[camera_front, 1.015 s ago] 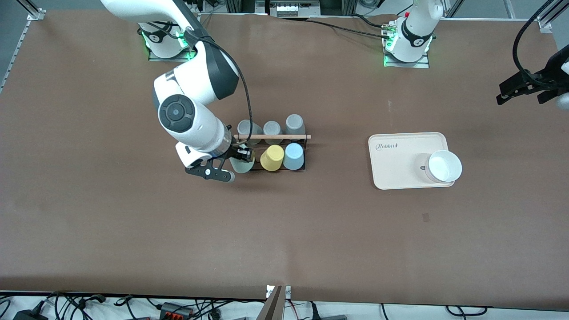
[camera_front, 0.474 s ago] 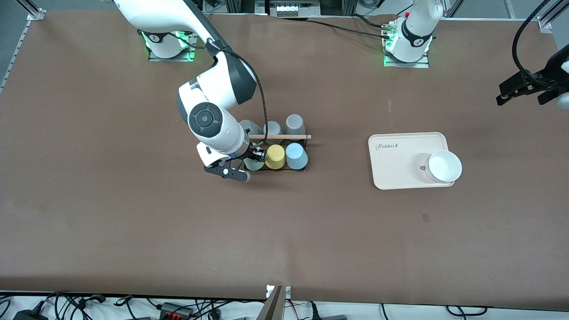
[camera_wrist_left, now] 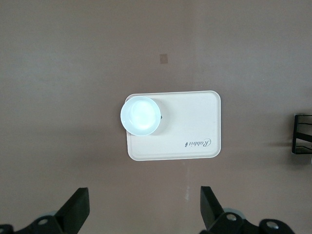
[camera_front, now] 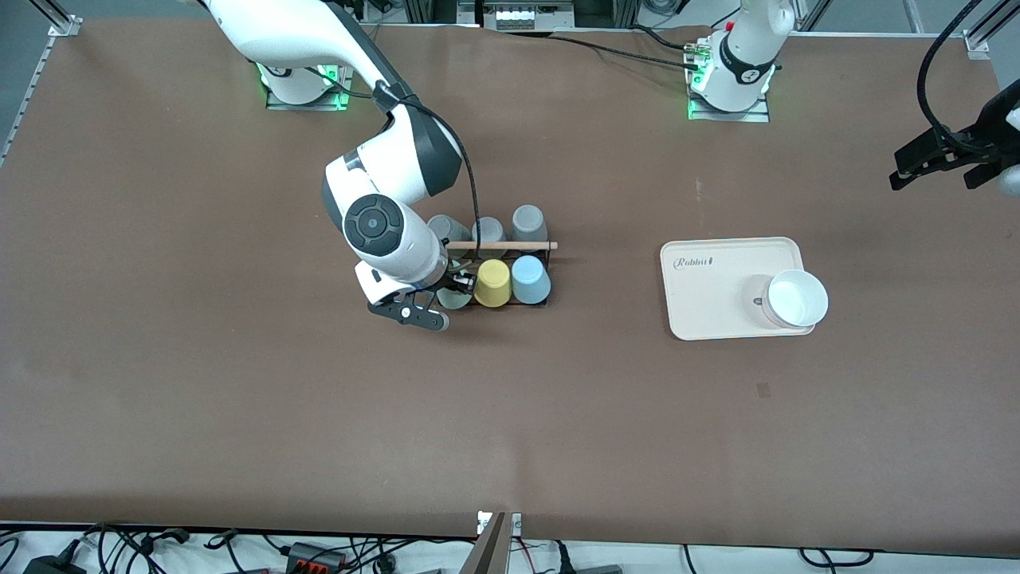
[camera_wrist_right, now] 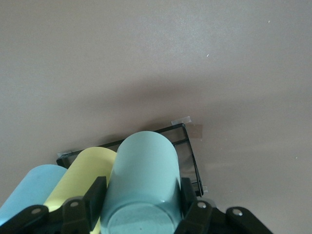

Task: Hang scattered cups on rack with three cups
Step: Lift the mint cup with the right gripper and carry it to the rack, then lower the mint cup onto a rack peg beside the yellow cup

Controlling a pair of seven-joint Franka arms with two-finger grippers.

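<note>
My right tool (camera_wrist_right: 141,207) squeezes the mint green cup (camera_wrist_right: 144,185) upside down over the black wire rack (camera_front: 498,275), so it can slip onto a peg beside the yellow cup (camera_front: 493,282). The light blue cup (camera_front: 530,279) hangs next to that one. My left tool (camera_wrist_left: 144,207) waits wide open, holding nothing, over the desk (camera_front: 558,414).

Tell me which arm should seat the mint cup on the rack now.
The right. Its end effector is already shut on the mint green cup, over the rack beside the yellow cup. The left end effector waits open high above the tray, holding nothing.
</note>
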